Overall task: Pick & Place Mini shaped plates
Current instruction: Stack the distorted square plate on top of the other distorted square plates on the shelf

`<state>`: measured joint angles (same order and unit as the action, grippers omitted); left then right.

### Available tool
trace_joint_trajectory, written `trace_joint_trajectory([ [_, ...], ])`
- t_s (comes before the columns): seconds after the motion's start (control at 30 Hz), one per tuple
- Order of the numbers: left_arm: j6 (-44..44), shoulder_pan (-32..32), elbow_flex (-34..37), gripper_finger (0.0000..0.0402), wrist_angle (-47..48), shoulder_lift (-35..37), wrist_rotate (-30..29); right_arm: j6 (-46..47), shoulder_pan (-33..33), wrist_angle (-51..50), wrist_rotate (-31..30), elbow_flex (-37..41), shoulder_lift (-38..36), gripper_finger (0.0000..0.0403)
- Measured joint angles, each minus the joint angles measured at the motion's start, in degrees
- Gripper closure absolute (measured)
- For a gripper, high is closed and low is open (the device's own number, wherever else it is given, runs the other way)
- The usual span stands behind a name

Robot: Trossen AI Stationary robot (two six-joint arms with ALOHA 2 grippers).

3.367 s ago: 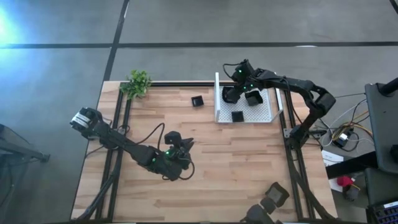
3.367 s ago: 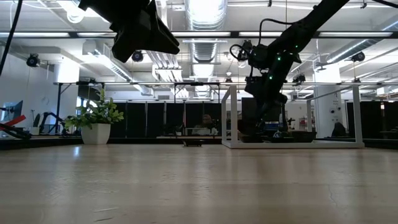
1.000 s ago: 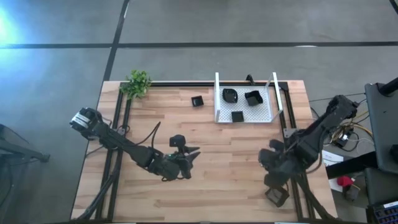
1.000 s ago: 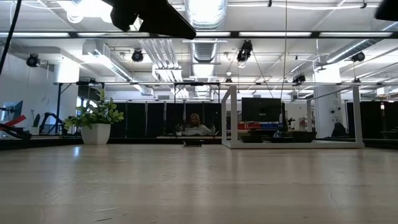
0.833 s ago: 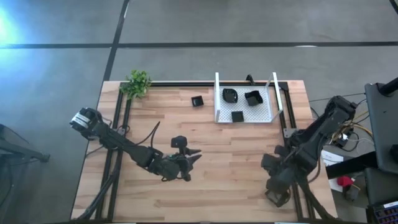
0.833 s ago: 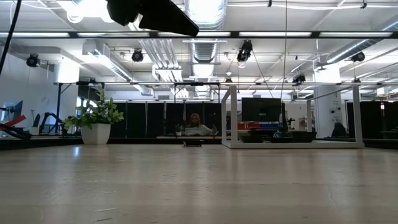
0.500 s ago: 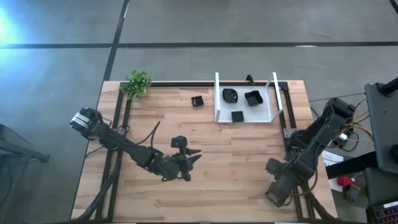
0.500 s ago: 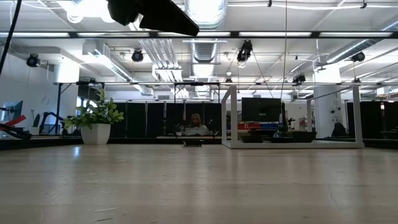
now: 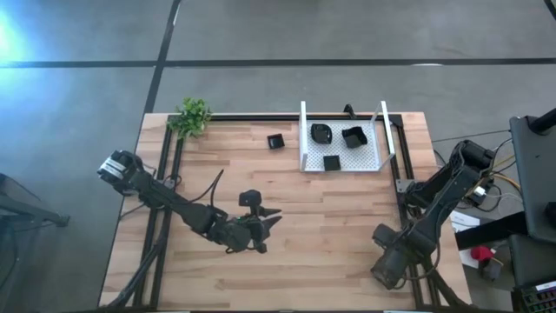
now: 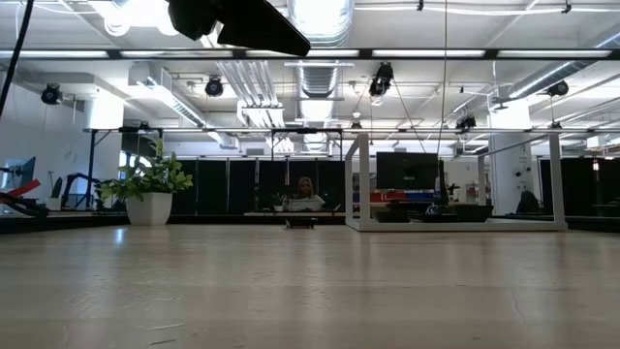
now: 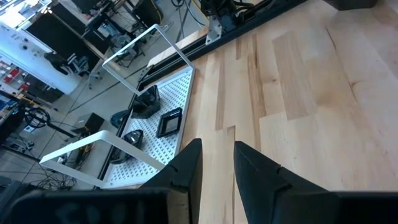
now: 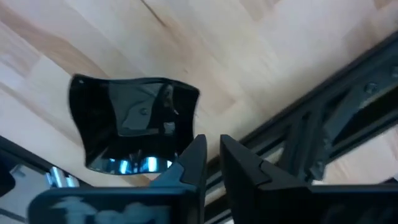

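The small plates are glossy black dishes of differing outlines. Three lie in the white tray (image 9: pixel 376 165) at the far side of the worktop (image 9: pixel 330 226): a rounded plate (image 9: pixel 321 133), a squarish plate (image 9: pixel 353 136) beside it, and a smaller square plate (image 9: pixel 332 163) nearer the tray's front edge. A fourth, the lone plate (image 9: pixel 275 141), sits on the bare wood just left of the tray. A fifth, the corner plate (image 12: pixel 127 127), has wavy edges and a mirror-like face and lies at the near right corner of the worktop, by the dark frame rail (image 12: pixel 311 134).

The right tool (image 12: pixel 211 158) hangs just above the corner plate's edge, its fingers only a narrow gap apart and gripping nothing. The left tool (image 11: pixel 217 165) is over the middle of the worktop, likewise nearly closed and empty.

From above, the right tool (image 9: pixel 387 261) covers the corner plate, so only the right wrist view shows it clearly. The left wrist view shows the tray (image 11: pixel 168 134) and its plates from the side, and their shapes can be made out there. In the low view the tray (image 10: pixel 455 225) is far off and its plates are dark low shapes. A potted plant (image 9: pixel 192 116) stands at the far left corner.
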<state>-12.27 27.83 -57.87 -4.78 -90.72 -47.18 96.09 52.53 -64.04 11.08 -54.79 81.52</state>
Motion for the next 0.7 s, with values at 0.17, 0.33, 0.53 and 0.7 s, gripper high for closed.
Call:
trace_joint_trajectory([
  [0.17, -0.72, 0.0, 0.0, 0.0312, 0.04, 0.0, 0.0, 0.0, -0.02, 3.47, -0.39, 0.66, 0.0, 0.0318],
  [0.33, -0.72, 0.0, 0.0, 0.0312, 0.04, 0.0, 0.01, 2.92, 0.13, 4.37, -0.54, 2.5, 0.24, 0.0297],
  [0.53, -0.72, 0.01, 0.0, 0.0312, 0.09, 0.0, 0.02, 5.41, 0.11, 6.0, -0.47, 4.87, 0.2, 0.0295],
  [0.7, -0.7, 0.02, 0.0, 0.0312, 0.11, 0.0, 0.0, 5.09, 0.39, 14.33, 0.6, 7.96, 0.17, 0.0304],
])
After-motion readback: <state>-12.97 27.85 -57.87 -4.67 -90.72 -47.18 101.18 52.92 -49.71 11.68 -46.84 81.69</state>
